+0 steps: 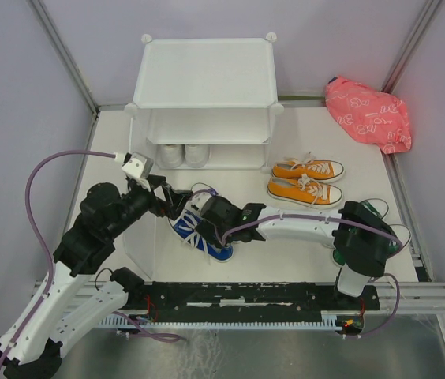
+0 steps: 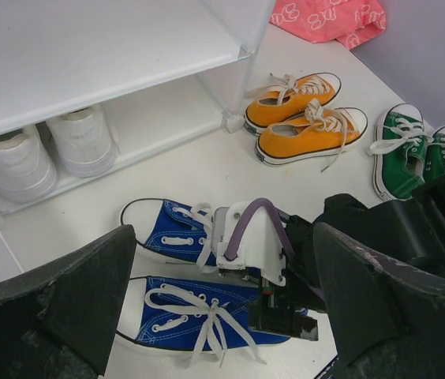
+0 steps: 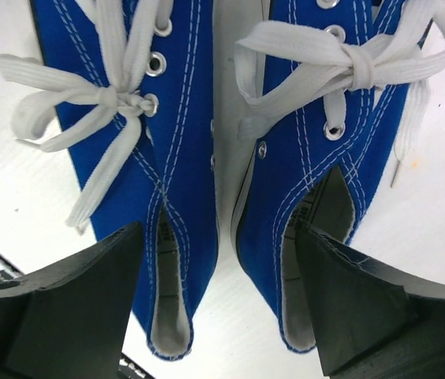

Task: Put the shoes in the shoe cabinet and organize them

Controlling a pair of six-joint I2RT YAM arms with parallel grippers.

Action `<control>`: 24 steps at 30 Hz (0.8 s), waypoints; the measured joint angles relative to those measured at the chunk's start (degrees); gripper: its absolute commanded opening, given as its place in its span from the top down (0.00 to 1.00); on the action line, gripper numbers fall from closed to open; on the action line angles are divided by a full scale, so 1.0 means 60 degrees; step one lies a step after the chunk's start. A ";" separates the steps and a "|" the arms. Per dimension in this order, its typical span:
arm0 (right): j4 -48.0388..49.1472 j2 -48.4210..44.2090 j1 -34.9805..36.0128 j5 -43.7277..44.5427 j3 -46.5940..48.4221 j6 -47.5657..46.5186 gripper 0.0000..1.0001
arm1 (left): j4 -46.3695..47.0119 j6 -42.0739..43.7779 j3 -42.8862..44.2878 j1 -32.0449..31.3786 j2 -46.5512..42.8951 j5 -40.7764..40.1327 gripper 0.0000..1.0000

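1. Left pincer (image 1: 162, 197): open, empty, well above blue sneakers (image 1: 200, 234) on table (image 1: 364, 178).
2. Right pincer (image 3: 218, 268): open, astride both heels. Close evenly so pair lifts tog.
3. Shoe cabinet (image 1: 203, 79): behind. Aim for lower shelf, R of white sneakers (image 1: 183, 154).

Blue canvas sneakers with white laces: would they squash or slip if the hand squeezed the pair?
The blue canvas sneakers would probably give at the thin cloth sides around the open collars. Their white rubber soles likely keep the bottoms stiff and grippy. The loose white laces may dangle and snag.
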 measured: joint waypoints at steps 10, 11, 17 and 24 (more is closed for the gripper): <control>0.0619 0.0696 0.0036 0.0805 -0.0168 0.0160 0.32 | -0.0120 0.0000 0.0000 0.0000 0.0000 -0.0018 0.01; 0.0703 0.0761 0.0033 0.0856 -0.0168 0.0208 0.36 | -0.0131 0.0000 -0.0004 0.0000 0.0004 -0.0018 0.01; 0.1118 0.1253 0.0022 0.0874 -0.0095 0.0455 0.85 | -0.0131 0.0000 -0.0022 0.0000 0.0000 -0.0018 0.01; 0.0991 0.1202 -0.0055 0.0907 -0.0040 0.0663 0.98 | -0.0168 0.0000 -0.0080 0.0000 -0.0117 -0.0055 0.01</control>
